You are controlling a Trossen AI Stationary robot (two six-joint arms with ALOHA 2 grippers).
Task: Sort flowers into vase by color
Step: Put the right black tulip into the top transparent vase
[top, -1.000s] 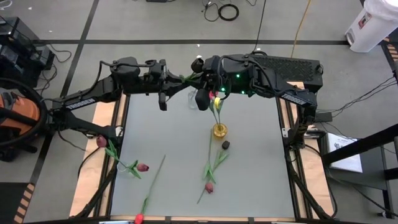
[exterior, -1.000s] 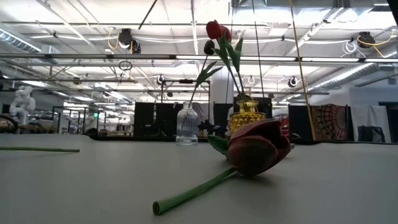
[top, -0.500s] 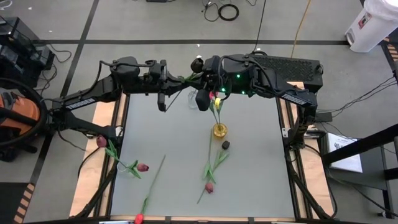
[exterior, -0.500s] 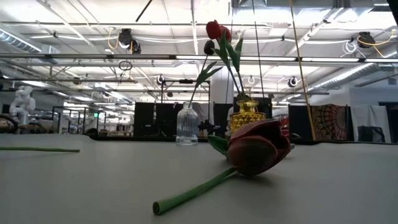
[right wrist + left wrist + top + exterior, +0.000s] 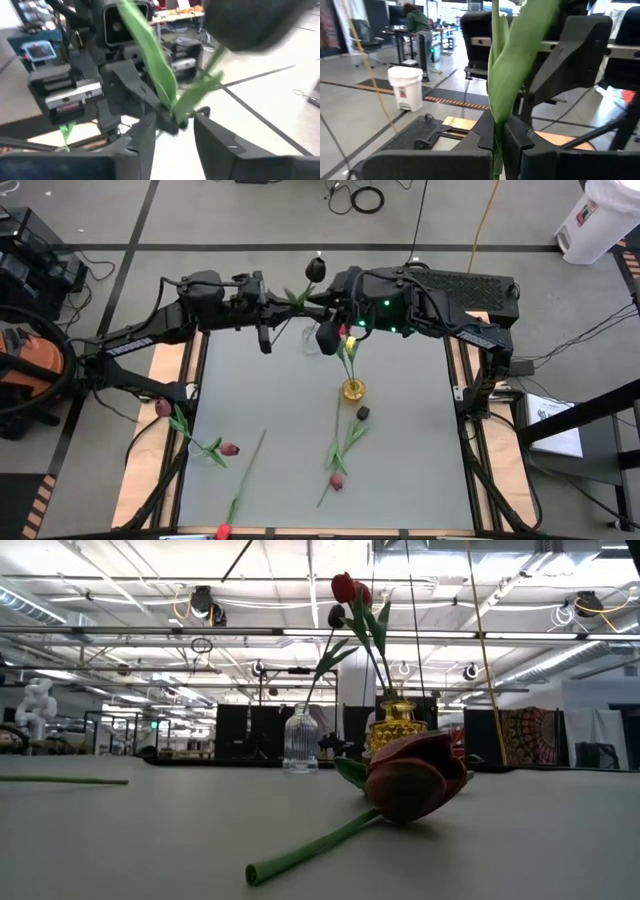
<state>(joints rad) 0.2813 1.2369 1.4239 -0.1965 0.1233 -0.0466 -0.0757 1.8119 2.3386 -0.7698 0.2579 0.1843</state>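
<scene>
Item: dark-headed tulip [image 5: 314, 270], held in the air over the far edge of the surface [image 5: 400, 460], between the two arms. Its green stem and leaves [image 5: 512, 65] run through the left gripper [image 5: 499, 137], whose fingers are clenched on the stem. The right gripper [image 5: 172, 125] sits close against the left one; its fingers [image 5: 142, 142] stand parted on either side of the stem, released.

Item: clear glass vase [image 5: 300, 740], near the far edge, beneath the grippers. A dark flower on a leaning stem [image 5: 336, 616] rises above it in the low view.

Item: yellow vase [image 5: 353, 389], mid-surface, just beside the clear one in the low view, holding red-headed flowers [image 5: 345, 587].

Item: loose flowers lying flat: a maroon one [image 5: 336, 480] toward the near side, a second [image 5: 228, 448] at the left, a third [image 5: 163, 408] at the left edge, a red one [image 5: 222, 530] at the near edge.

Item: small dark head [image 5: 363, 412], lying just beside the yellow vase.
</scene>
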